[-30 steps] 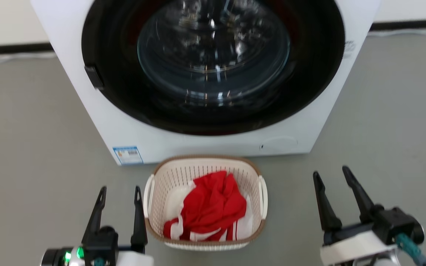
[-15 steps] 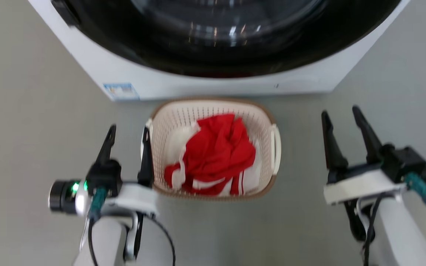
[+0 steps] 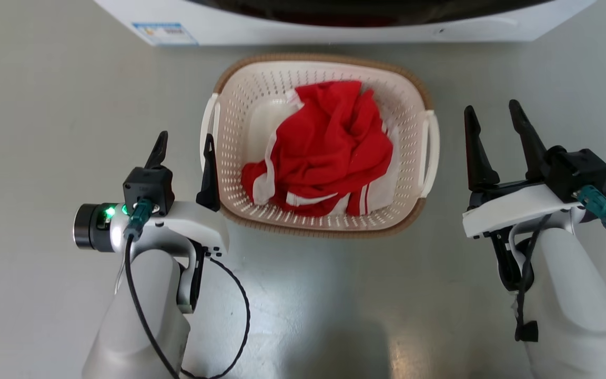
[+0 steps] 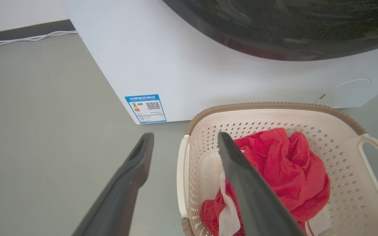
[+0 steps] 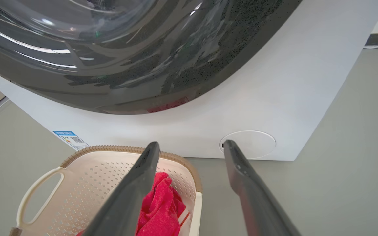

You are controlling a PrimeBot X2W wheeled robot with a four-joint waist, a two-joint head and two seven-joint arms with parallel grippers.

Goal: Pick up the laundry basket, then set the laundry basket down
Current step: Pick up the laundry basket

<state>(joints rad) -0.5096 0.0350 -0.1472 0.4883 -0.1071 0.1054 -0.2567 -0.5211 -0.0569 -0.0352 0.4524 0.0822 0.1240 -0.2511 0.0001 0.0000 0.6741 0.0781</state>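
Floor (image 3: 45, 105), grey and bare, carries a white washing machine (image 4: 182, 65) at the far side. The laundry basket (image 3: 240, 137) sits on it just near of the machine, between the two arms. A crumpled red and white garment (image 3: 329, 142) lies inside. The left gripper (image 3: 185, 138) is spread wide and holds nothing. Its fingers straddle the basket's left loop handle (image 3: 208, 126), contact unclear. The right gripper (image 3: 492, 106), equally wide and empty, stands apart to the right of the right handle (image 3: 433, 152). A blue label (image 3: 163, 32) marks the machine's lower left corner.
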